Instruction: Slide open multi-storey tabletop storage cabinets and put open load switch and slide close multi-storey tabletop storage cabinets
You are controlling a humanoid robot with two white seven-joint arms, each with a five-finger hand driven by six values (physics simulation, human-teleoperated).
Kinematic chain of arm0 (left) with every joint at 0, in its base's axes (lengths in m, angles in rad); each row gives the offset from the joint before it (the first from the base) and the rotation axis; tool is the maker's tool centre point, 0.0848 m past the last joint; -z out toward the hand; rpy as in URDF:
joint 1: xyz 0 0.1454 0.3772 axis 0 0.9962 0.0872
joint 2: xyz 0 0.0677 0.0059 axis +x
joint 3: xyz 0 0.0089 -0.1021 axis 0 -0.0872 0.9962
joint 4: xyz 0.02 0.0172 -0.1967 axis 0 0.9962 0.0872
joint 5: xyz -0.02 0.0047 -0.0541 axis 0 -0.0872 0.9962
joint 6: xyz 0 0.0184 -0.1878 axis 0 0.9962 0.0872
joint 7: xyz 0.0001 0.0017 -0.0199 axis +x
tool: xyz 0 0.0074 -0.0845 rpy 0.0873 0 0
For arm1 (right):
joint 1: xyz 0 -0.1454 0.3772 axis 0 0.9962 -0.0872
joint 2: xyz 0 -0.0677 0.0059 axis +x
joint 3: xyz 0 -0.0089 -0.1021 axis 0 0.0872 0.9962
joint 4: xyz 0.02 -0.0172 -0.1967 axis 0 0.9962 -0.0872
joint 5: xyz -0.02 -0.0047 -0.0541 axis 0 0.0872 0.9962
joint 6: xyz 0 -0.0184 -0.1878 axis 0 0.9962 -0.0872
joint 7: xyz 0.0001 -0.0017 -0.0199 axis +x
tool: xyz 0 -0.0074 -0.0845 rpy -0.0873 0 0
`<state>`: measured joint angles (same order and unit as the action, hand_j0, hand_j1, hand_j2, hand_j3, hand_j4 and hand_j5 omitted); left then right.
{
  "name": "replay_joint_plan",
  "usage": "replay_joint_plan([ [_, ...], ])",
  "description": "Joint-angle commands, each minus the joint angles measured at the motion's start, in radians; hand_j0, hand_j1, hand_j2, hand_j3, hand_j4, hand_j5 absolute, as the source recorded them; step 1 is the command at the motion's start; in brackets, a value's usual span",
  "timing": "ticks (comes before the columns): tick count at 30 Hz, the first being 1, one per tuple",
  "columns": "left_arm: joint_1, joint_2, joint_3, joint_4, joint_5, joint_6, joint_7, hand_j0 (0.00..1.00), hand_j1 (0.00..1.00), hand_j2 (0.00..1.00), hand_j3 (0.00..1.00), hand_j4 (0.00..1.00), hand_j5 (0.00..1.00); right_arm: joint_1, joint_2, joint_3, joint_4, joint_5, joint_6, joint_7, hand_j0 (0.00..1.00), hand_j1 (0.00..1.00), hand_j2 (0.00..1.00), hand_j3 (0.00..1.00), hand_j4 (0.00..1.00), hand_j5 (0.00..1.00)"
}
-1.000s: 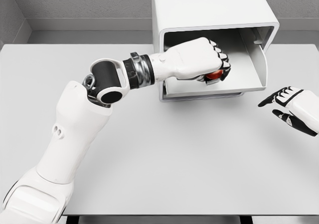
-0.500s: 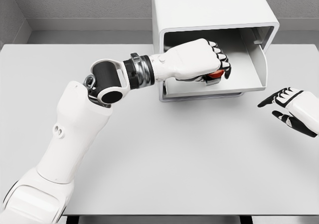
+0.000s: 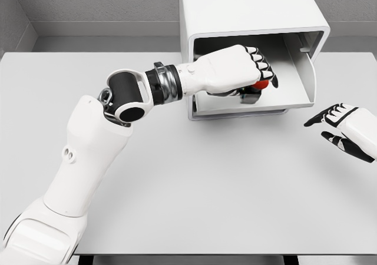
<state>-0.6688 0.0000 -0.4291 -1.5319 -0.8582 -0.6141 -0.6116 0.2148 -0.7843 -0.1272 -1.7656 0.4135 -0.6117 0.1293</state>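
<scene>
Inside the pulled-out drawer (image 3: pixel 294 94) of the white storage cabinet (image 3: pixel 247 12) at the far side of the desk (image 3: pixel 206 188), the left robot hand (image 3: pixel 244 70) is curled around the load switch (image 3: pixel 258 88), whose red part shows just under its fingertips. Well apart at the right edge, the right robot hand (image 3: pixel 344 129) hovers with fingers spread, holding nothing.

The left robot hand (image 3: pixel 232 69) covers most of the load switch (image 3: pixel 260 85), leaving only a red patch and dark base visible, while the cabinet (image 3: pixel 247 17) top and the right robot hand (image 3: pixel 344 129) wrist run off frame.
</scene>
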Motion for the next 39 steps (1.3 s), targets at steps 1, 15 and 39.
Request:
replay_joint_plan([
  [1, 0.000, 0.000, 0.001, 0.000, 0.005, 0.003, 0.001, 0.72, 0.72, 0.72, 0.72, 0.72, 0.72, 0.000, -0.001, 0.000, -0.002, -0.007, 0.001, 0.000, 0.61, 0.61, 0.61, 0.61, 0.61, 0.61],
  [15, 0.002, 0.000, 0.013, -0.005, 0.007, 0.003, 0.001, 0.81, 0.81, 0.81, 0.81, 0.81, 0.81, 0.000, -0.001, 0.000, 0.000, -0.007, 0.001, 0.000, 0.61, 0.61, 0.61, 0.61, 0.61, 0.61],
  [39, 0.075, 0.000, 0.086, -0.171, 0.045, 0.003, 0.001, 0.85, 0.85, 0.85, 0.85, 0.85, 0.85, -0.002, 0.000, 0.006, -0.002, -0.007, 0.001, 0.000, 0.61, 0.61, 0.61, 0.61, 0.61, 0.61],
])
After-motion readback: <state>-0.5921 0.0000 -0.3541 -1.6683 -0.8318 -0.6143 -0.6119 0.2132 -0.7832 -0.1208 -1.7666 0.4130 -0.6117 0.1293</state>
